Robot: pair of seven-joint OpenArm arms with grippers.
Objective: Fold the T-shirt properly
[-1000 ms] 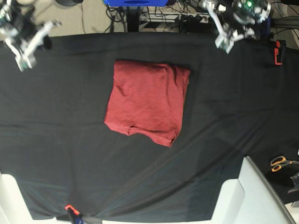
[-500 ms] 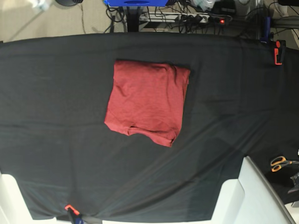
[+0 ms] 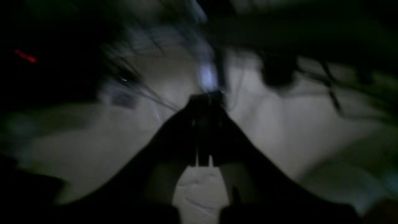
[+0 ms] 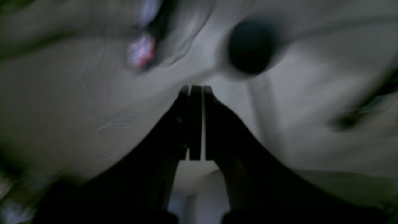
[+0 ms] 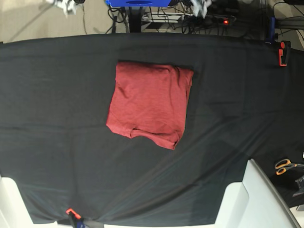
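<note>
Both wrist views are dark, motion-smeared blurs — in the base view each tool (image 5: 201,6) is cut off at the top edge.

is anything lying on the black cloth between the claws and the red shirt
Nothing visible. The T-shirt lies folded on the black cloth, with only bare cloth around it. Both claws are shut and pulled back past the table's far edge: the left claw and right claw show only as blurs. The scissors sit off at the side.

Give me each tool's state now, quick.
Left tool: closed, holding nothing.
Right tool: closed, holding nothing.
</note>
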